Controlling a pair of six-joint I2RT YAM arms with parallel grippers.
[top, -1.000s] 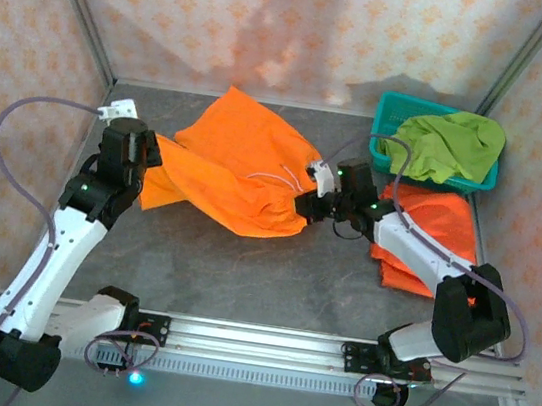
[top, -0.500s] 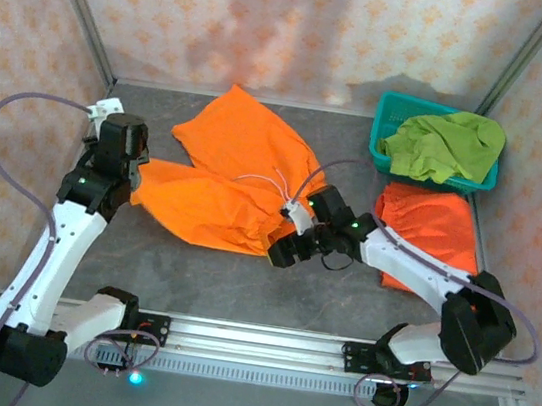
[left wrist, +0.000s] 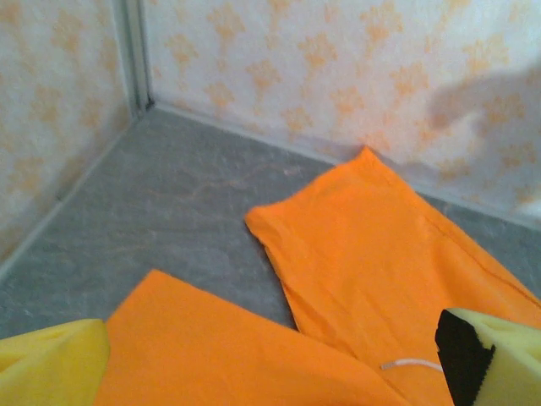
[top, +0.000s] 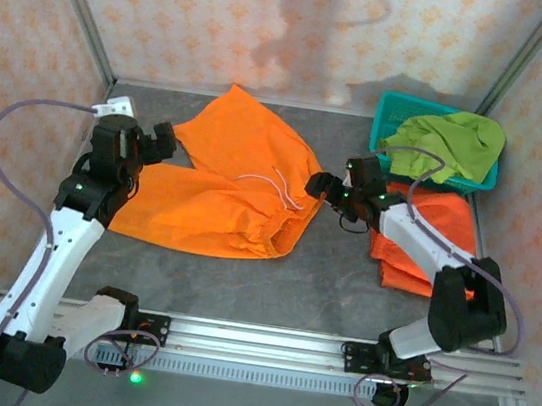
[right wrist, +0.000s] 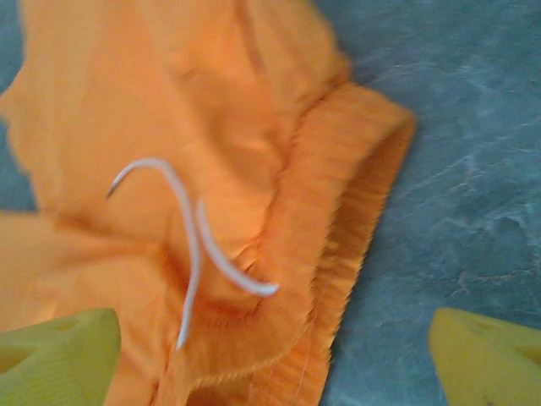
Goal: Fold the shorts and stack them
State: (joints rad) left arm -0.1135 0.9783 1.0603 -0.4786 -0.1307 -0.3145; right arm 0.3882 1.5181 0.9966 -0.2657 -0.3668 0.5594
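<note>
Shorts (top: 222,191), bright orange, lie spread flat on the table (top: 342,274), with the gathered waist toward 3 o'clock. Right gripper (top: 316,183) hangs at the waist's 2 o'clock corner, jaws wide, holding nothing. At 10 o'clock, left gripper (top: 164,138) sits beside a leg, jaws equally wide.

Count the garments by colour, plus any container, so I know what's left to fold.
Orange shorts: 2, the spread-out orange shorts and the folded orange shorts
Lime-green shorts: 1, lying in the basket
Teal basket: 1
Total: 4
</note>
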